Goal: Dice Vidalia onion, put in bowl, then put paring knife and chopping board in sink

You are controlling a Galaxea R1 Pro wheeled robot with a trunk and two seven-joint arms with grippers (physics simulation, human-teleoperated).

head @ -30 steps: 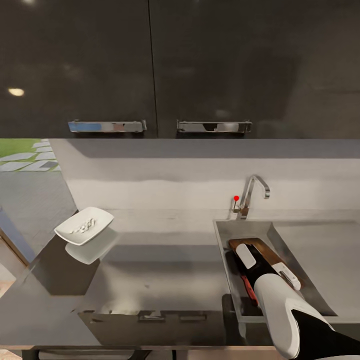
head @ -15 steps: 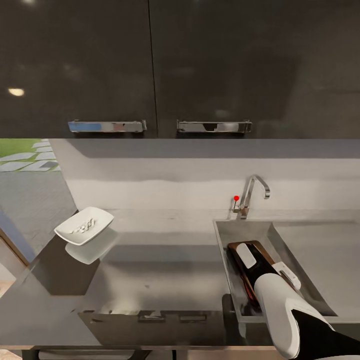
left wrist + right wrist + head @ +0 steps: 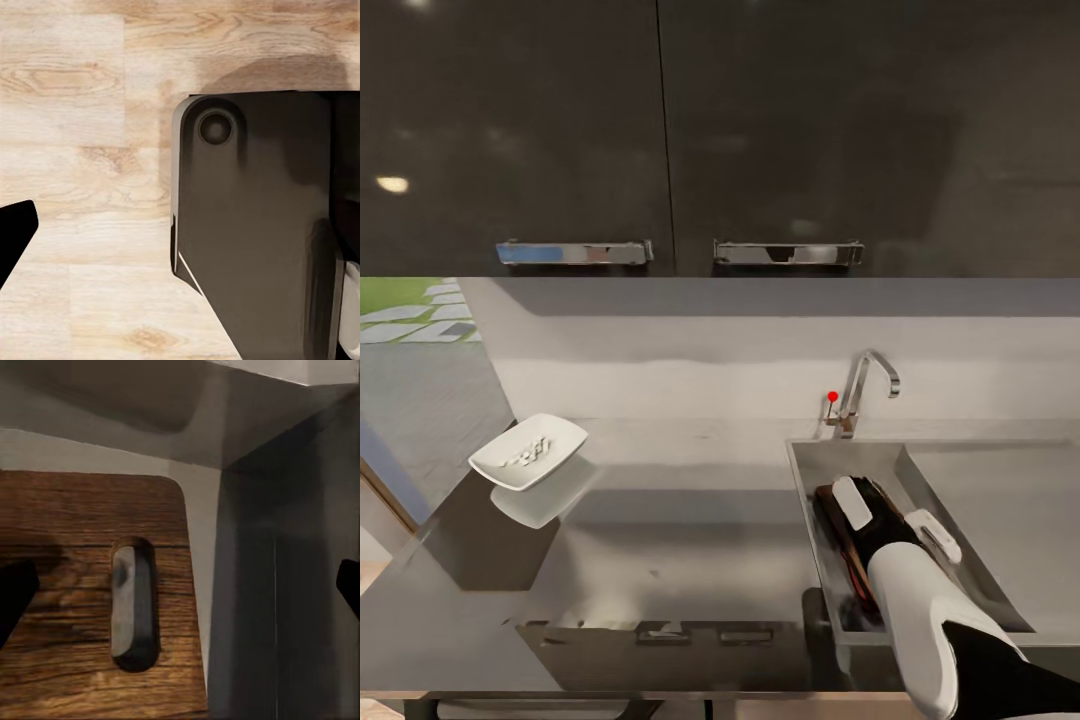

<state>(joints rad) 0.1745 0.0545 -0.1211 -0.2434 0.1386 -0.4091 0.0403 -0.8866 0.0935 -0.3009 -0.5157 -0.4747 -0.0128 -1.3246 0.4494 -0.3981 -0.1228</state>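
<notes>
Head camera faces forward and down over the countertop with the sink at lower right; right wrist camera sits close above the chopping board inside that sink; left wrist camera faces floorboards.

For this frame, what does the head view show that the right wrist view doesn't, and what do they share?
Head view alone: the white bowl holding pale pieces on the grey countertop, the tap, and the right arm reaching into the sink. Right wrist view alone: the board's handle slot up close. Shared: the chopping board lying in the sink.
</notes>
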